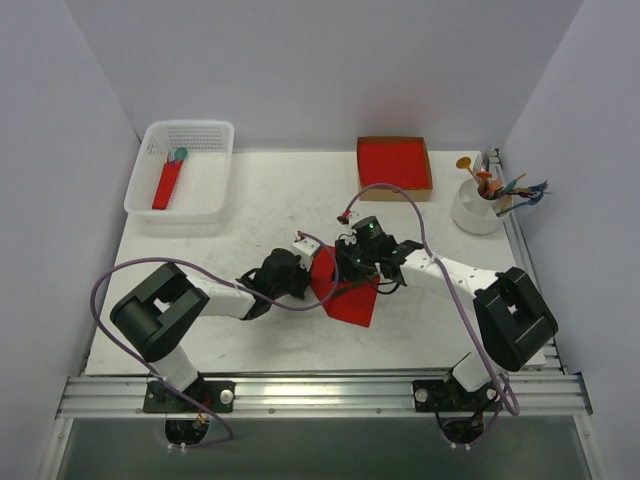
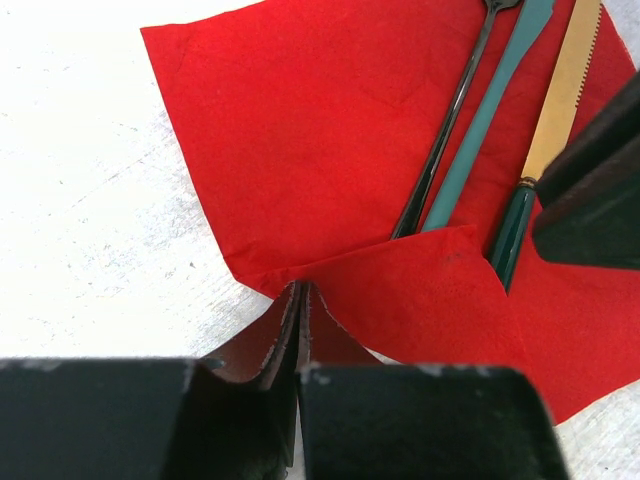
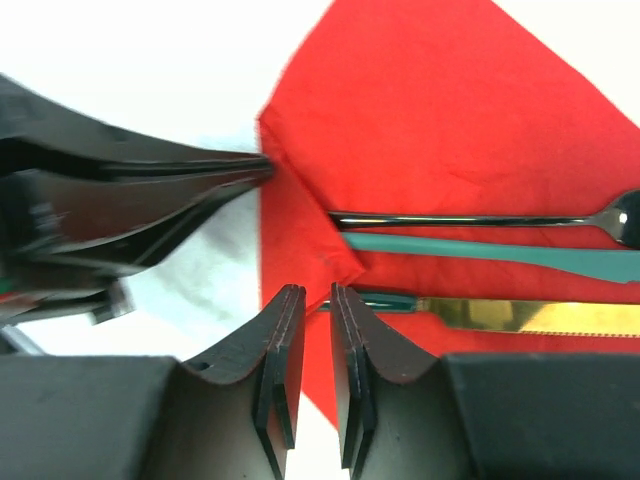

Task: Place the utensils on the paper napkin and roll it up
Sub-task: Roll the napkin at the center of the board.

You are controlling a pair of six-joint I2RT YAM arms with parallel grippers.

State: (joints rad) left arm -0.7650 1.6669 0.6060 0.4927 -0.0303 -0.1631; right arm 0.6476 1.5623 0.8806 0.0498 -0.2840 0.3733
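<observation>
Left wrist view: the paper napkin [image 2: 300, 150] lies on the bench [image 2: 80, 200], the utensils [image 2: 450, 130] side by side on it, one corner folded over handle ends. The left gripper [image 2: 302, 300] has its jaws pinched on that fold's edge. The right gripper [image 3: 318, 300] has its jaws slightly apart at the flap's tip.

The left fingers [image 2: 262, 352] pinch the paper napkin's [image 2: 320, 150] corner folded over utensils [image 2: 472, 140].

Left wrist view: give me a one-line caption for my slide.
Left pincer pinches the red napkin at its folded-in corner; three utensils lie side by side on it.
</observation>
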